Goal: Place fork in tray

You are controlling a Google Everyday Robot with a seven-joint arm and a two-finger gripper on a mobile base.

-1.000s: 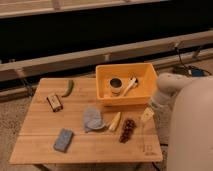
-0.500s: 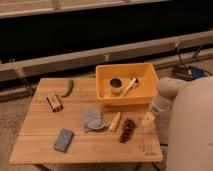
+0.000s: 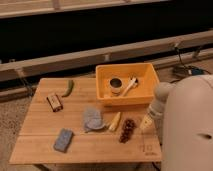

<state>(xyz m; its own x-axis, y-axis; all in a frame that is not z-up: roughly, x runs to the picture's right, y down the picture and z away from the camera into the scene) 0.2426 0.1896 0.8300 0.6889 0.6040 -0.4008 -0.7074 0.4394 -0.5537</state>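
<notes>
A yellow tray (image 3: pixel 149 94) stands at the back right of the wooden table (image 3: pixel 40 125). Inside it lie a pale fork (image 3: pixel 129 86), slanted, and a small dark round can (image 3: pixel 116 85). My gripper (image 3: pixel 146 124) hangs from the white arm (image 3: pixel 161 97) just in front of the tray's right front corner, low over the table and beside a bunch of dark grapes (image 3: pixel 128 130). It is outside the tray and apart from the fork.
A green pepper (image 3: pixel 68 88) and a brown bar (image 3: pixel 55 102) lie at the left. A blue sponge (image 3: pixel 63 139) is at the front left. A grey cloth (image 3: pixel 92 120) and a yellow piece of food (image 3: pixel 115 121) lie mid-table. My white body (image 3: pixel 190 130) fills the right.
The arm has sunk a little and drawn back toward the front; the gripper sits slightly lower over the table. The fork and the other things have not moved.
</notes>
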